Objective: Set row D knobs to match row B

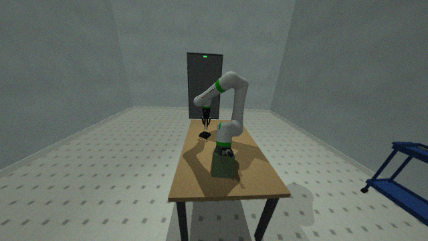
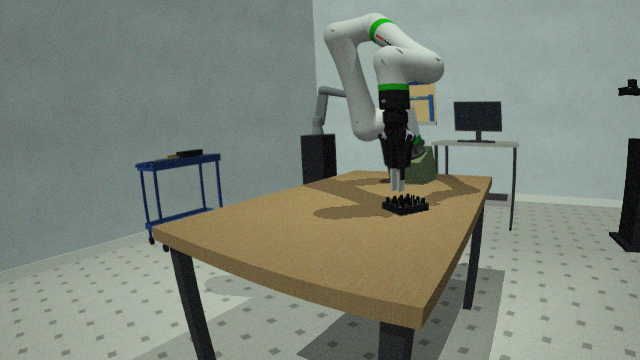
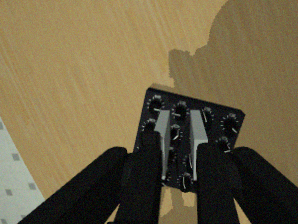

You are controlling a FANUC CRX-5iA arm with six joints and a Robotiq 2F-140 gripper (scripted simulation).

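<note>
My black two-finger gripper with pale grey fingertips (image 1: 205, 128) (image 2: 397, 180) hangs above the black square knob box with its crowd of small black knobs (image 1: 204, 135) (image 2: 406, 205) (image 3: 190, 132). My fingers stand a little apart, parted by a narrow gap, with nothing between them. The box sits directly below my fingertips on the light brown wooden table (image 1: 231, 185) (image 2: 300, 240) (image 3: 75, 75), with daylight between us in the exterior view.

What worries me is the crowding. If I came down off-centre, a fingertip could land on a knob top or brush a neighbour and turn it, spoiling a knob that must keep its mark. A gap too narrow for the knob would make me press on it; a loose or tilted grip could slip mid-turn. Pushing past an end stop might drag or twist the whole box. My own fingers hide several knobs, so I could miscount the rows.

As for writing, small red lettering shows on my white arm (image 1: 231, 80) (image 2: 400, 40), too blurred to read; I cannot read any knob names either.
</note>
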